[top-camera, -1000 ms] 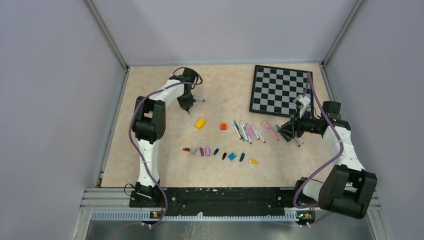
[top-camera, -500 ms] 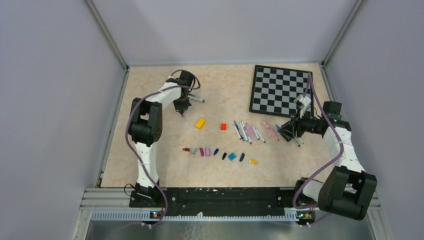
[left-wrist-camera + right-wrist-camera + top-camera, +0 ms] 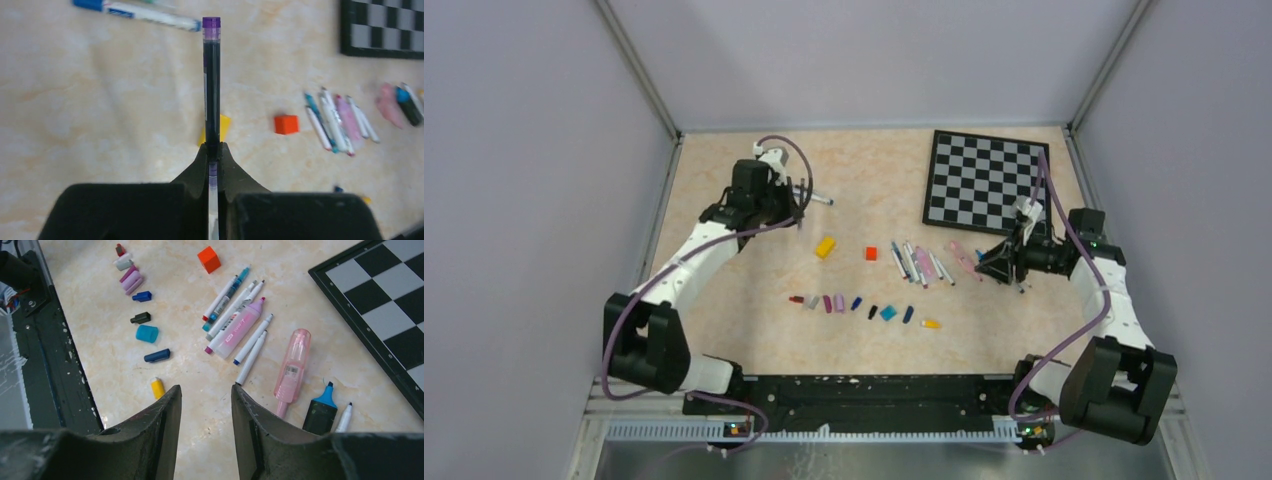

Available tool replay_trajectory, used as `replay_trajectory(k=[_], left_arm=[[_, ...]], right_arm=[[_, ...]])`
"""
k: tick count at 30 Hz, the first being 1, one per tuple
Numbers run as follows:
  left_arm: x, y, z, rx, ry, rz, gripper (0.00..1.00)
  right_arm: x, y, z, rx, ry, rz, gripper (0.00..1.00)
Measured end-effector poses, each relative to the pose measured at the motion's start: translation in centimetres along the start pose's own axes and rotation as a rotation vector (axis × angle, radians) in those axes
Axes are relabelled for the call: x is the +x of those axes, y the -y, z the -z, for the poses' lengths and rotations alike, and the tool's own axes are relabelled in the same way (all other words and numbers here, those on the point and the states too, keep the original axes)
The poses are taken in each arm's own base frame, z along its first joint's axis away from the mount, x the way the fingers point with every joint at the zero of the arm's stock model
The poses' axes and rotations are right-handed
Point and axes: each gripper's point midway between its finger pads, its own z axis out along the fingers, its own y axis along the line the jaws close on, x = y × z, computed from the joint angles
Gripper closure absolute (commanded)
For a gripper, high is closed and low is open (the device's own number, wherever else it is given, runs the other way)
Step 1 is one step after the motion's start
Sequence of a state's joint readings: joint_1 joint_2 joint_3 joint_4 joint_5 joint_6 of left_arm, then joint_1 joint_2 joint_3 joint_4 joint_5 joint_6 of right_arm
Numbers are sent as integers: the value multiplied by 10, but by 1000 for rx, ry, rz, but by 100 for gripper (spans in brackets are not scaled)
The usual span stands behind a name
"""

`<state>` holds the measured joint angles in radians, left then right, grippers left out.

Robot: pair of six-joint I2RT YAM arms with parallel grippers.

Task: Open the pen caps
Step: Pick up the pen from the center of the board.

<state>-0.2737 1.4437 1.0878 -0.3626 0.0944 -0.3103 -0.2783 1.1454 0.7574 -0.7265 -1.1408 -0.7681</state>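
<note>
Beige marbled tabletop, boxed in by plain grey walls, fills the scene, with a chessboard point(image 3: 984, 180) lying in the far right corner.

The left gripper point(image 3: 212, 152) is over the far left part of the table. Its jaws are pressed tight on a dark-barrelled pen point(image 3: 212, 90) that sticks straight out ahead of the fingers. The purple rear plug sits on the pen's outer end. Beyond it a white pen with a blue end point(image 3: 135, 11) lies flat on the table. Under the held pen a yellow block point(image 3: 226, 125) is partly hidden, and a red cube point(image 3: 286, 124) sits to the right of that block.

The right gripper point(image 3: 205, 387) hovers above the table at the right end of the pen cluster. Its jaws are partly apart with nothing between them. Ahead of it a bunch of thin pens point(image 3: 235, 315) lies side by side with bare tips. A pink highlighter point(image 3: 292, 367) and a black marker with a blue tip point(image 3: 322, 410) rest just beside the right finger.

The loose caps point(image 3: 142, 296) lie in a row nearer the arm bases than the pens. They run from a red one at the left through grey, pink, blue, black and cyan to a yellow one at the right, each apart from its neighbour.
</note>
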Motion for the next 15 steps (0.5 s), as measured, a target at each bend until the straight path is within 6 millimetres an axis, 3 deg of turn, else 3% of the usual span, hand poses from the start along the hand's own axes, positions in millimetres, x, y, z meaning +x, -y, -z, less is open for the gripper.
replay_trajectory(k=[3, 9, 15], left_arm=[[1, 37, 18, 225, 46, -45, 100], [35, 96, 41, 649, 38, -40, 100], [63, 145, 65, 910, -2, -39, 100]], right_arm=[[0, -10, -1, -51, 21, 59, 56], [11, -51, -7, -239, 22, 265, 46], [4, -75, -11, -405, 24, 435, 45]])
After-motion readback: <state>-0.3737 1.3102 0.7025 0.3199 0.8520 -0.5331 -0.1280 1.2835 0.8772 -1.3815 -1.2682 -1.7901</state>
